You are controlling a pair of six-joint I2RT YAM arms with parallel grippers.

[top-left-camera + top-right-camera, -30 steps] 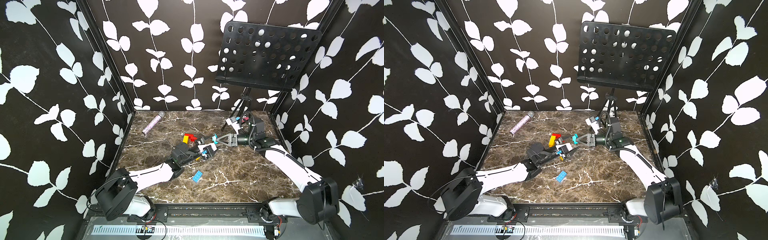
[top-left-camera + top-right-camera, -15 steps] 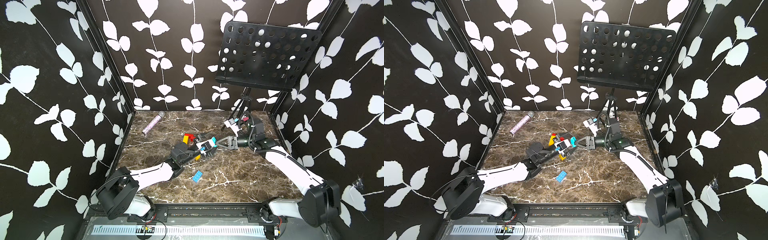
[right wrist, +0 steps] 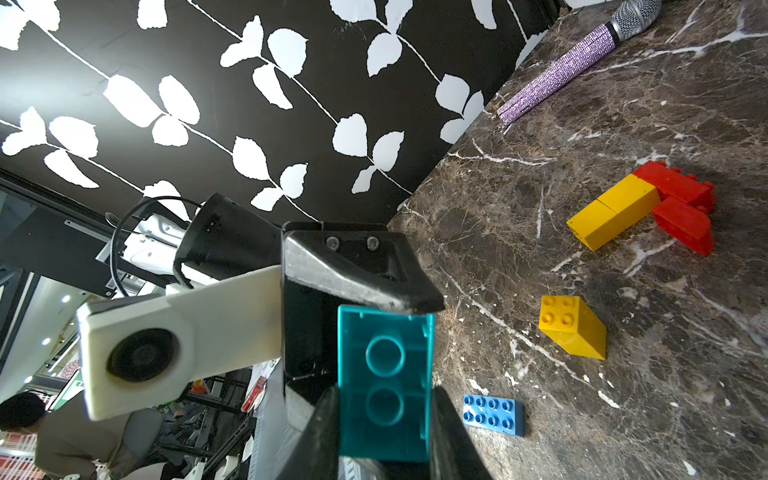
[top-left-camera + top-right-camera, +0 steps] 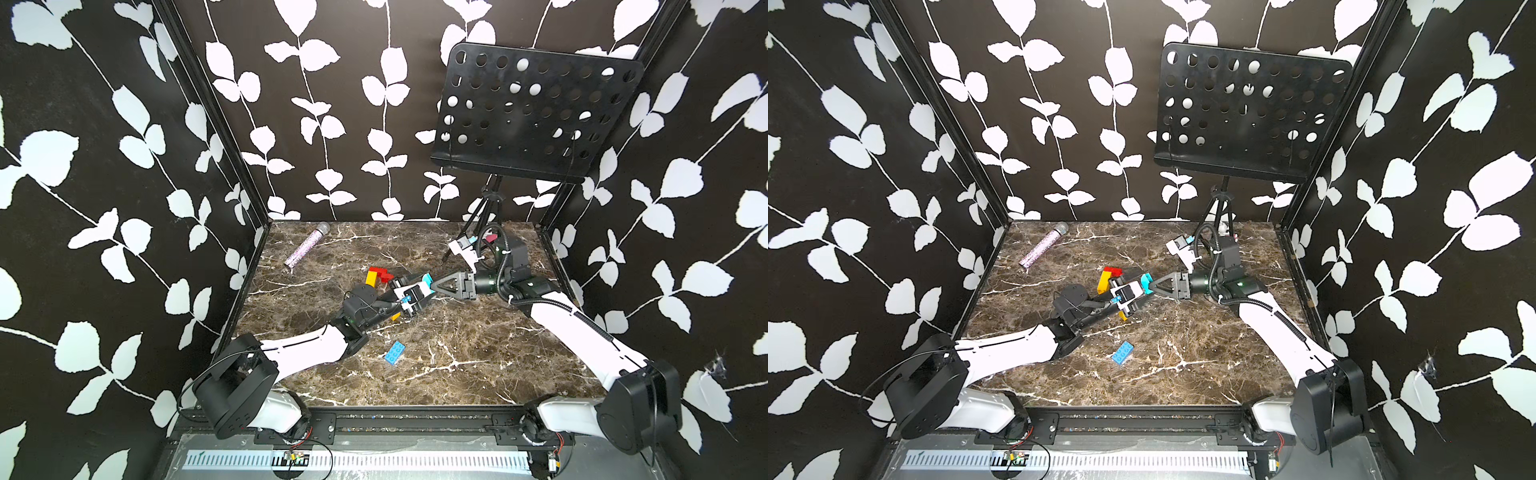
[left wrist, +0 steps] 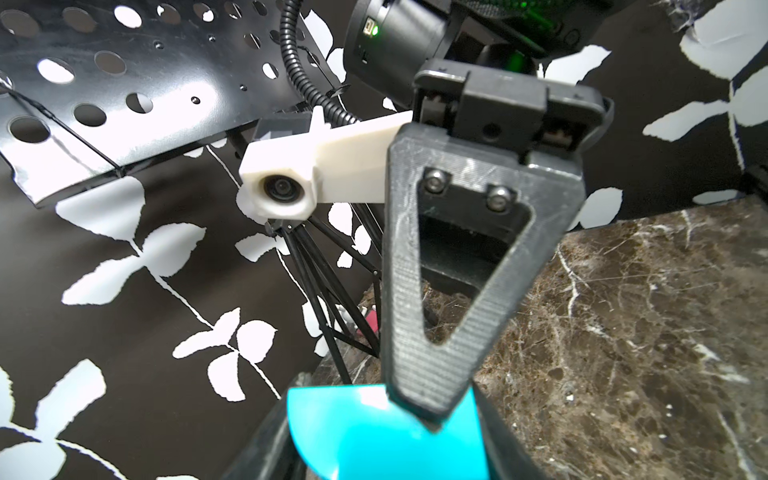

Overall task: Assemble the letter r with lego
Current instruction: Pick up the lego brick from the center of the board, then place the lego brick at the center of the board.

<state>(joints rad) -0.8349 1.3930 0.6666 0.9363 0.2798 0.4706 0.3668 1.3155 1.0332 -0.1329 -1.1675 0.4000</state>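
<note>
I read this as a hand-to-hand pass of the teal brick (image 3: 384, 382), done in the air over the middle of the table (image 4: 457, 353). The right gripper (image 4: 434, 286) reaches in from the right and is clamped on the brick. In the right wrist view its fingers press two opposite sides, and the hollow underside faces that camera. The left gripper (image 4: 417, 289) comes in from the near left and meets it nose to nose. One of its fingers lies against the brick's end, and in the left wrist view teal fills its jaws. I cannot tell whether they have bitten or only stand around the brick.

As I judge it, only one gripper should let go next, and only once the other has a sure hold. Then the brick has to go to the yellow-and-red piece (image 3: 640, 208) and be pressed on with the studs lined up.

That piece is two yellow bricks in a row with red ones at one end. It lies on the marble just left of the meeting grippers, close enough that the left arm could knock it. A loose yellow brick (image 3: 571, 326) sits below the left wrist, so a careless drop of that arm would shove it. The blue plate (image 4: 395, 352) lies nearer the front edge, apart from the rest. The glittery microphone (image 4: 305, 249) at the far left and the music stand (image 4: 536, 112) at the far right are well clear.
</note>
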